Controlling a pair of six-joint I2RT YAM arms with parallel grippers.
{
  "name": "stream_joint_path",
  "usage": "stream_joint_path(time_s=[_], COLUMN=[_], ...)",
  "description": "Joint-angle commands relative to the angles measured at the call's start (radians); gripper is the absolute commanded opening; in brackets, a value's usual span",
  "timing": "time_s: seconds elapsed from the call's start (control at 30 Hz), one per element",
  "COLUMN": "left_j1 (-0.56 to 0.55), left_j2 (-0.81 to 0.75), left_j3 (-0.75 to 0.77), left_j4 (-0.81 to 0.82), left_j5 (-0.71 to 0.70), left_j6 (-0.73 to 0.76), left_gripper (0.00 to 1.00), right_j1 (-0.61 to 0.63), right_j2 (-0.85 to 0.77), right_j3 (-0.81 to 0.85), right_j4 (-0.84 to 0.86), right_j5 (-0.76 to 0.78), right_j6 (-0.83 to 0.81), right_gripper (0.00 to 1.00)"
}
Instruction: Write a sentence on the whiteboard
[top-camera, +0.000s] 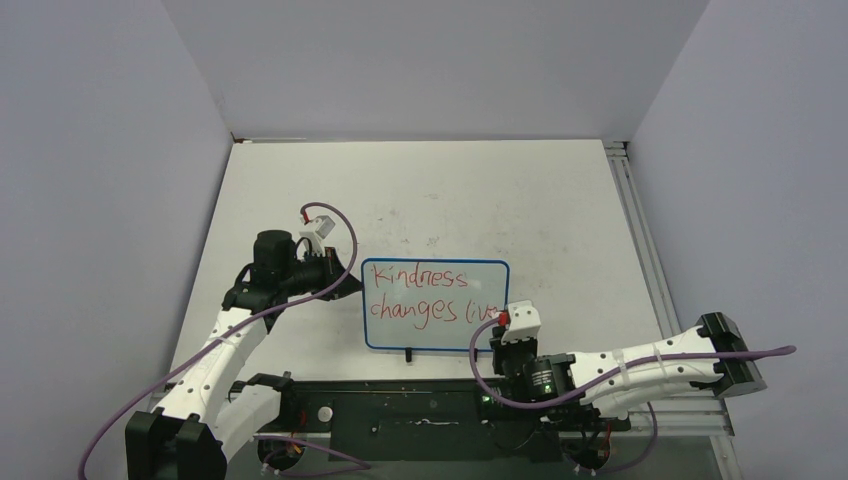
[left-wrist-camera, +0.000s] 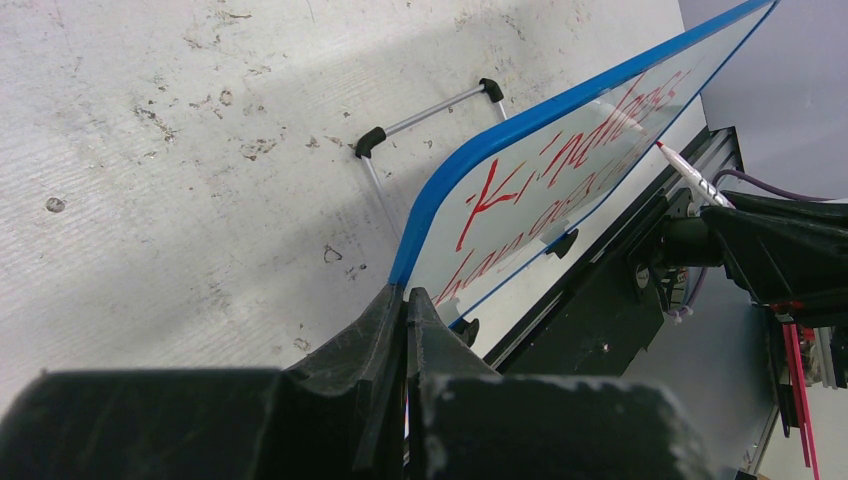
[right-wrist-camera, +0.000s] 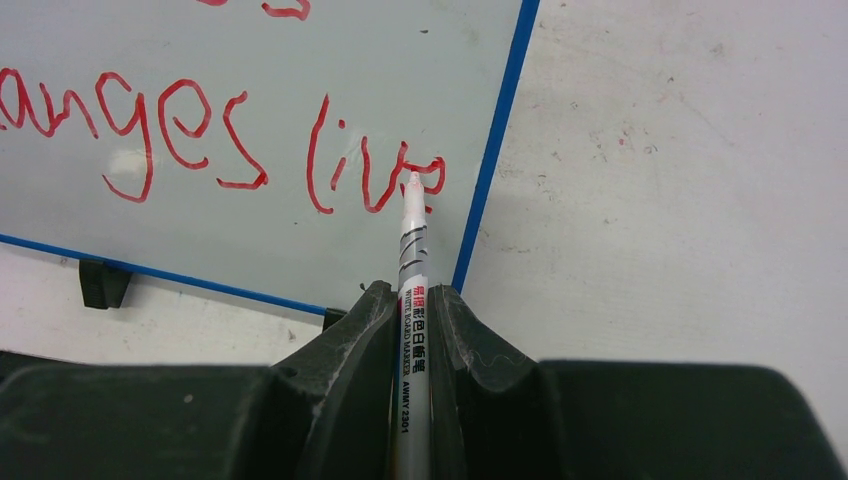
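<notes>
The whiteboard (top-camera: 435, 305) with its thin blue frame lies mid-table and bears red writing, "Kindness" over "changes live". My left gripper (top-camera: 347, 272) is shut on the board's left edge; in the left wrist view the fingers (left-wrist-camera: 408, 300) pinch the blue frame (left-wrist-camera: 450, 180). My right gripper (top-camera: 503, 330) is shut on a white marker (right-wrist-camera: 412, 300), its red tip (right-wrist-camera: 413, 182) touching the board at the end of "live", next to the right frame edge (right-wrist-camera: 495, 150). The marker also shows in the left wrist view (left-wrist-camera: 685, 170).
A black clip (right-wrist-camera: 100, 282) sits on the board's near edge. A thin metal stand (left-wrist-camera: 430, 115) lies behind the board. A black base strip (top-camera: 420, 410) runs along the near table edge. An aluminium rail (top-camera: 640, 240) runs down the right side.
</notes>
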Motion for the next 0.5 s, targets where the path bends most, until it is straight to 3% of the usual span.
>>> stream_joint_path(time_s=[0.0, 0.47], left_j1=[-0.005, -0.004], left_j2=[-0.013, -0.014], left_j3=[0.036, 0.036], left_j4=[0.032, 0.032], left_j5=[0.017, 0.017], left_j6=[0.000, 0.000], left_gripper=[0.00, 0.00], right_j1=[-0.026, -0.063], right_j2=[-0.008, -0.008], right_j3=[0.010, 0.002], right_j4=[0.043, 0.093], right_j5=[0.020, -0.015], right_j6=[-0.046, -0.113], right_gripper=[0.05, 0.05])
